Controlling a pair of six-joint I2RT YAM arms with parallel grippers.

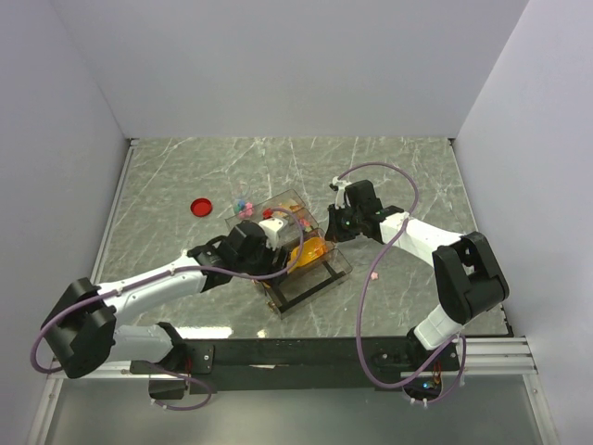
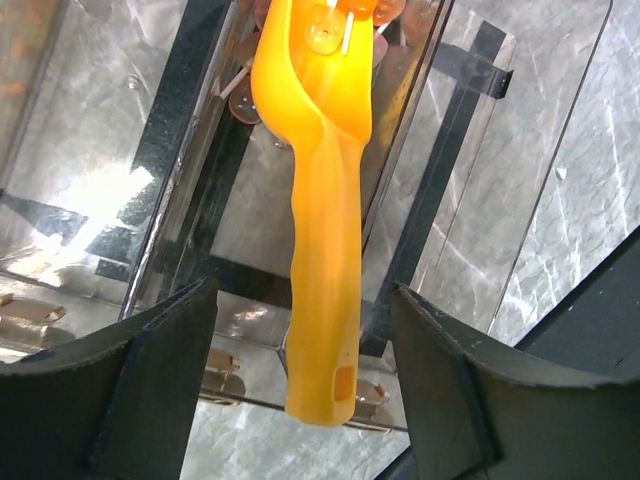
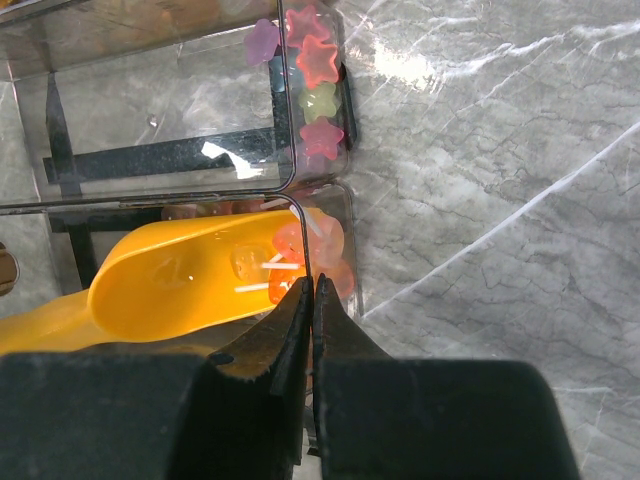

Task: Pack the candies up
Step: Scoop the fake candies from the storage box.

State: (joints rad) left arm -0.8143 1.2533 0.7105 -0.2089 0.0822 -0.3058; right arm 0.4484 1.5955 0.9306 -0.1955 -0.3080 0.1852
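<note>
A clear plastic box [image 1: 320,278] with compartments stands mid-table. The yellow scoop [image 1: 308,250] lies inside it, with pink and orange candies [image 3: 300,245] on white sticks in its bowl. Star-shaped candies [image 3: 318,92], pink, red and yellow, lie in the neighbouring compartment. My left gripper [image 1: 278,255] is open; in the left wrist view its jaws [image 2: 300,300] stand wide on either side of the scoop's handle [image 2: 325,300] without touching it. My right gripper [image 1: 335,227] is shut on the box's thin clear wall [image 3: 296,215], right beside the scoop's bowl [image 3: 190,280].
A flat round red lid [image 1: 200,207] lies on the marble table [image 1: 185,176] left of the box. A few loose candies [image 1: 245,202] sit by the box's far left corner. A small pink piece [image 1: 374,275] lies right of the box.
</note>
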